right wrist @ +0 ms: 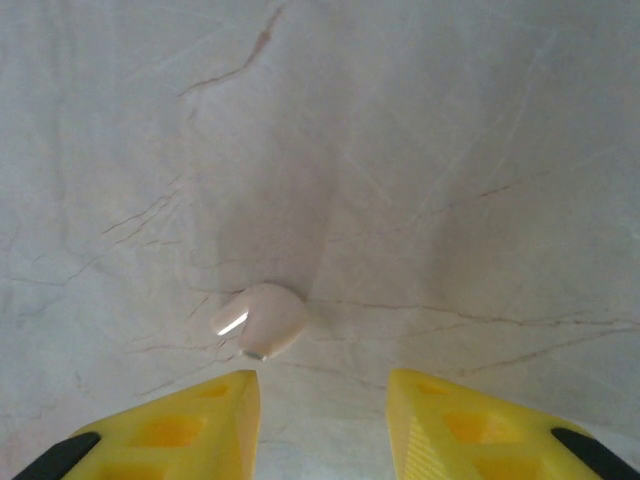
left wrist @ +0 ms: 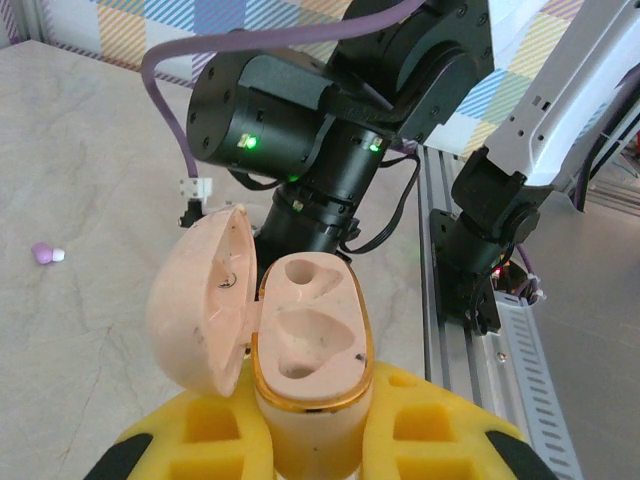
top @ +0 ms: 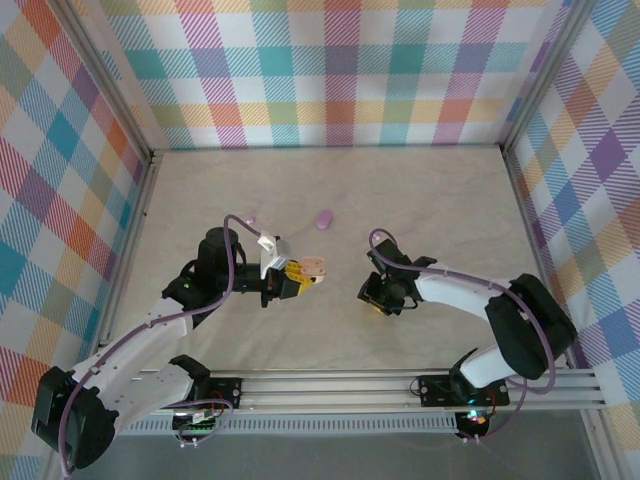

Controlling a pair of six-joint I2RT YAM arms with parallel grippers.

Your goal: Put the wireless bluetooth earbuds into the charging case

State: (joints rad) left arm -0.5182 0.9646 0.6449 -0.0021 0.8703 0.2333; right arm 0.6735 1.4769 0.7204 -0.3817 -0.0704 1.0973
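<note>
Pale marbled tabletop (right wrist: 470, 140) carries the piece that matters now: a cream-white earbud (right wrist: 260, 320) lying loose on it, just ahead of the right gripper (right wrist: 322, 425), whose yellow fingers (right wrist: 190, 435) stand apart with nothing between them. The bud sits off the gap's centre line, nearer the finger on the left of the wrist view, so the step in hand looks like the pick, and a good one calls for sliding the claw sideways until the bud is centred, coming down until the tips nearly meet the table, then closing gently, since so small and smooth a bean could squirt out of a lopsided pinch. Its long axis runs roughly across that view, close to the line between the two fingers and slightly tilted, with what seems to be a small nub turned toward the gripper; turning the wrist to pinch across the narrow width might grip better. Near it, the left gripper (left wrist: 315, 445) is clamped on the base of the cream charging case (left wrist: 310, 340), held upright in the left wrist view with its lid swung open to the left and both wells empty, their mouths facing the camera. Farther out on the table lies a light purple earbud (left wrist: 45, 254).
</note>
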